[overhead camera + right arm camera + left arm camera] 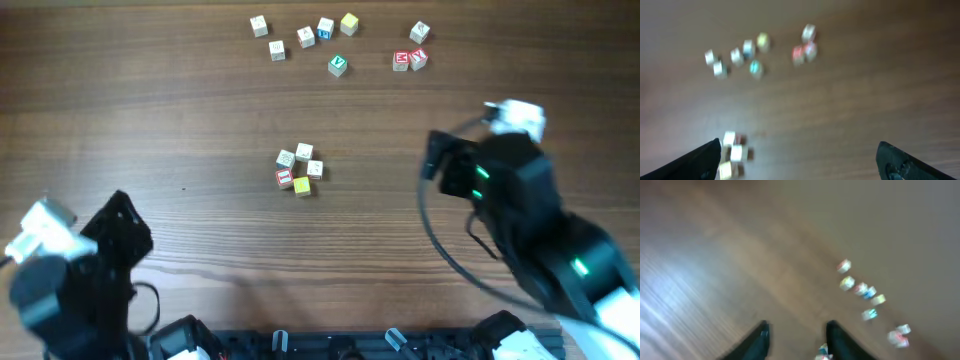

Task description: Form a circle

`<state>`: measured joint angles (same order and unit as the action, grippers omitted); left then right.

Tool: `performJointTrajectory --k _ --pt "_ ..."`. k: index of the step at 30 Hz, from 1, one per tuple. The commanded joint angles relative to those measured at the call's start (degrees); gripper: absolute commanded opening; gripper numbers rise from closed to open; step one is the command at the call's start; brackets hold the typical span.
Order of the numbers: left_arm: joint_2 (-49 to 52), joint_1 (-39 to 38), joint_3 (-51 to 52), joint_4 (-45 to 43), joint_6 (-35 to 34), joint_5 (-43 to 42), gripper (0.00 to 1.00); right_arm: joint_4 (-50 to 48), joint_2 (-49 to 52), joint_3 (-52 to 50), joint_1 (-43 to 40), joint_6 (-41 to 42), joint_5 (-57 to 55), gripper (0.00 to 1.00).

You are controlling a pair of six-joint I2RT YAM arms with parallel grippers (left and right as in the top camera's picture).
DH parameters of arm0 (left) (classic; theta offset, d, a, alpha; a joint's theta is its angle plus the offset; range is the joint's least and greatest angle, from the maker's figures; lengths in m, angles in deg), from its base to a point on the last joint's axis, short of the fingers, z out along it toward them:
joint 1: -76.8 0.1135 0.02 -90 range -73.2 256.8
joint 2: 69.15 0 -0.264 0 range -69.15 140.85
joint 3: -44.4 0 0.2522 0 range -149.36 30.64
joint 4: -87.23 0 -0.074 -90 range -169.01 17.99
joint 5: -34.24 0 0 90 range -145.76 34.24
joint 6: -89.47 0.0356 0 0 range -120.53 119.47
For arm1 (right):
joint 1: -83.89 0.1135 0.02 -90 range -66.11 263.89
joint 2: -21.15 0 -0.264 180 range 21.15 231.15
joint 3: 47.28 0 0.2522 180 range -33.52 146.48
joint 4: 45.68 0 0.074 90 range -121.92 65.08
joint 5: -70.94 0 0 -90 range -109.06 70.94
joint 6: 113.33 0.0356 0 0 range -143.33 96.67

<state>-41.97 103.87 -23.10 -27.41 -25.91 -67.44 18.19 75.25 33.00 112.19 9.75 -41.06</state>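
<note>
the circle of five, nine loose cubes

The left arm sits folded at the near left corner. The left tool has its fingers parted, with nothing between them. The right arm angles in from the near right. The right tool is spread wide and empty.

Bare table surrounds the circle; loose cubes well apart

Left arm is matte black, white block on its wrist; right arm black too, green lights glowing, black cable looping off it. Left gripper and right gripper: dark tapered jaws.
</note>
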Motion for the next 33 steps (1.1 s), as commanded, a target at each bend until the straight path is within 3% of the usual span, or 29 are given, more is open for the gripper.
performJointTrajectory --k 1,2,11,33 --pt "-1.8 0.0 0.0 0.3 2.7 -0.9 0.7 -0.3 -4.7 0.8 0.0 0.1 -11.1 0.99" --pt "-1.7 0.0 0.1 0.5 2.6 -0.9 1.0 -0.2 -5.8 0.8 0.0 0.1 -11.8 0.99" --pt "-1.3 0.0 0.1 5.6 2.5 -0.9 1.0 0.3 -8.1 0.7 0.0 0.1 -11.8 1.0" --pt "-1.3 0.0 0.1 8.7 2.5 -0.9 1.0 0.0 -8.3 0.8 0.0 0.0 -19.1 1.0"
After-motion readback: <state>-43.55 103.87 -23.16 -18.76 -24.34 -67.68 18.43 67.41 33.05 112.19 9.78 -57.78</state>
